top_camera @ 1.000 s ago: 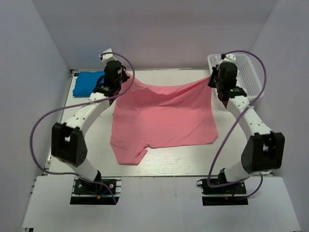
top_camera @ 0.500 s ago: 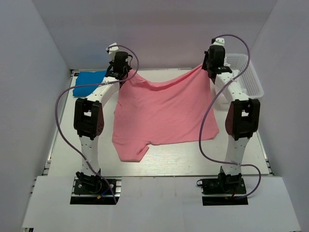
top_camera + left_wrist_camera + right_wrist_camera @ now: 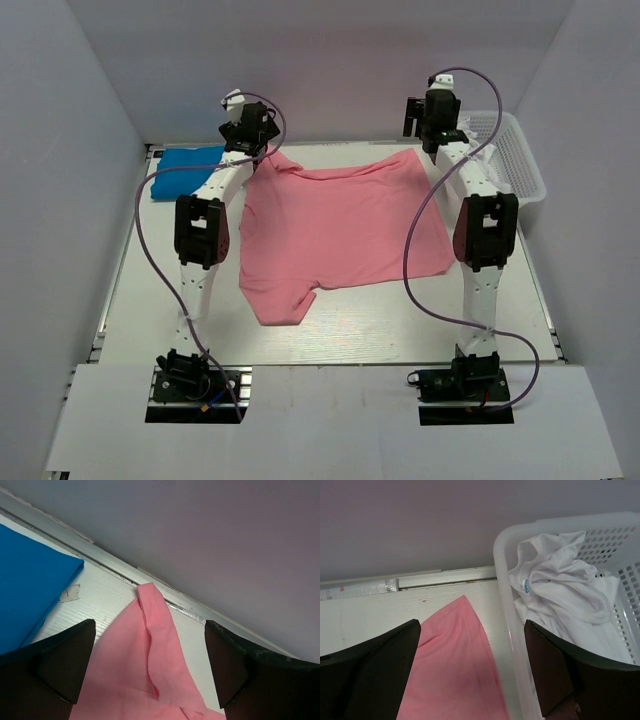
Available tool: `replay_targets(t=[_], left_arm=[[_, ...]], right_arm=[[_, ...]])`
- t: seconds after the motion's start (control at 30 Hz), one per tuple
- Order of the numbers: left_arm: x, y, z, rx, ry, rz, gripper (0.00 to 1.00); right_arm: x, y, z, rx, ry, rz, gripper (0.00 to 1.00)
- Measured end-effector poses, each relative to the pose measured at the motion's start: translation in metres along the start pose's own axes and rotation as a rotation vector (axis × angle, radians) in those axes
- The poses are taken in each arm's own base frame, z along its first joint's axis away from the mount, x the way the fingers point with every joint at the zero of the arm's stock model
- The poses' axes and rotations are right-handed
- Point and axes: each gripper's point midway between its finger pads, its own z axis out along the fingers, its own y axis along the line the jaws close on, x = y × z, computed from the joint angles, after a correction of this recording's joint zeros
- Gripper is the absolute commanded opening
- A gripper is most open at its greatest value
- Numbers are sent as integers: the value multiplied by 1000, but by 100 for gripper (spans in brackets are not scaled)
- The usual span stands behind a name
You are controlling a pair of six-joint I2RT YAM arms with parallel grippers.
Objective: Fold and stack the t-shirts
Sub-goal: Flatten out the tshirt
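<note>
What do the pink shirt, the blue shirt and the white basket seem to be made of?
Pink shirt: soft matte knit cloth, probably cotton; it drapes and wrinkles. Blue shirt: similar matte cloth, folded flat. White basket: likely rigid plastic; smooth rim, perforated walls.

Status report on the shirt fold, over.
Left gripper and right gripper: jaws open, nothing held. Pink t-shirt spread on table, unfolded; blue t-shirt folded, far left corner. Nothing in the way; white basket sits far right.
</note>
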Motion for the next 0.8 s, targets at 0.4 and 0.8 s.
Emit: replay_targets(t=[0.4,0.8], left_arm=[[-22,-24,-51,161,101,46,100],[49,9,-243,391,507,110,100]], right_arm=[[-32,33,-65,-245,6,-9,90],[106,-24,-233,-144,441,213,90]])
